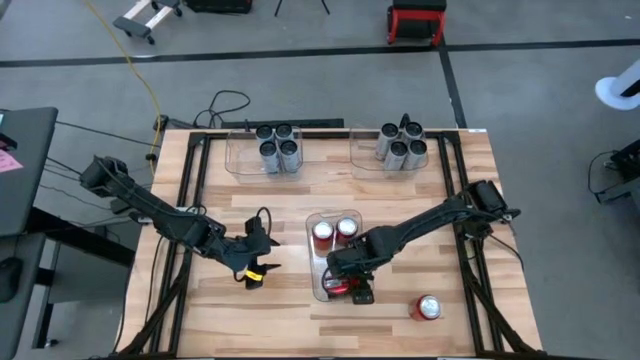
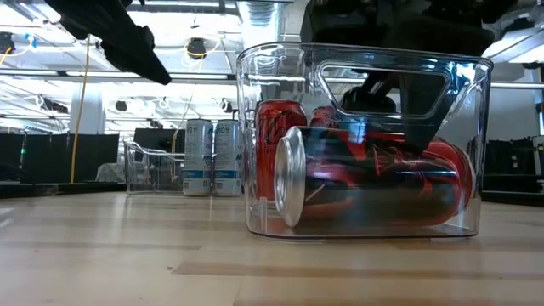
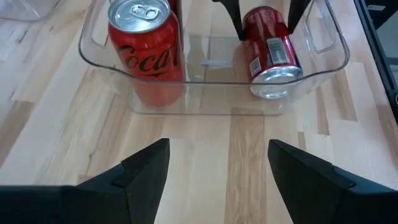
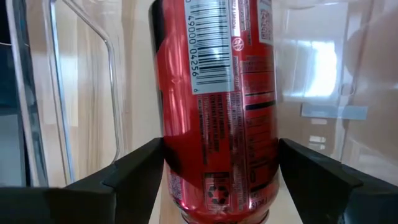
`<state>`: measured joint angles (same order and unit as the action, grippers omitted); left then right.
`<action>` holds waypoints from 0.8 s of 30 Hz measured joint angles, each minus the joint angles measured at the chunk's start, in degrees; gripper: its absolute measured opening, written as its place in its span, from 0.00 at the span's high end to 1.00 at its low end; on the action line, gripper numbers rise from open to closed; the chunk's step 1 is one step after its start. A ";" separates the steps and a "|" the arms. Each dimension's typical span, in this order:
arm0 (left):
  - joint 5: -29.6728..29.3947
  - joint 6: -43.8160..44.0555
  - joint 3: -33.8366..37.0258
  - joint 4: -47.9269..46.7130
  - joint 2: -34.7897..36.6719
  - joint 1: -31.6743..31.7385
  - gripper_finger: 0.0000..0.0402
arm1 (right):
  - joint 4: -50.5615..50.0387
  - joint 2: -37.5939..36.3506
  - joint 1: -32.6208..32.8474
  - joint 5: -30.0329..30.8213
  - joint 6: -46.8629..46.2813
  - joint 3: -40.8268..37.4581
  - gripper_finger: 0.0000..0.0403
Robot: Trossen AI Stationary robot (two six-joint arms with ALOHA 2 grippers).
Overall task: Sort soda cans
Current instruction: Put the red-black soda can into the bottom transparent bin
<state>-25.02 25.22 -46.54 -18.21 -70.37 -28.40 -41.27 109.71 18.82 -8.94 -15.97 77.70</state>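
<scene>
Red can (image 4: 214,112) lying on its side in the clear bin (image 1: 312,268), pinched in the right gripper (image 1: 352,287).

Fingers (image 4: 134,171) snug against both sides of that can (barcode facing the wrist camera), down at the bin's near end. Two more red cans (image 1: 334,232) standing upright at the far end of the same bin. Another red one (image 1: 426,308) loose on the table (image 1: 230,310) to the right. Two bins along the far edge, silver-grey cans (image 1: 278,148) in the left and more cans (image 1: 402,145) in the right. Left gripper (image 1: 256,275) just left of the middle bin, fingers (image 3: 146,168) partly open, holding nothing.
</scene>
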 joint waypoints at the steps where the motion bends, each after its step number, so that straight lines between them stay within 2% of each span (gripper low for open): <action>1: -0.03 -0.04 0.00 -0.06 0.00 0.07 0.33 | 0.14 0.01 -0.16 -0.01 0.00 0.01 0.19; 19: 0.09 2.44 0.00 -0.36 -0.02 -0.46 0.33 | 4.98 5.16 -4.38 -3.37 2.95 0.18 0.20; 24: -0.02 2.38 0.00 -0.35 -0.02 -0.46 0.33 | 5.12 5.16 -4.31 -3.14 2.82 0.16 0.26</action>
<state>-25.04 27.61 -46.54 -18.56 -70.39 -28.86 -36.15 114.87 14.51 -12.08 -13.14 77.87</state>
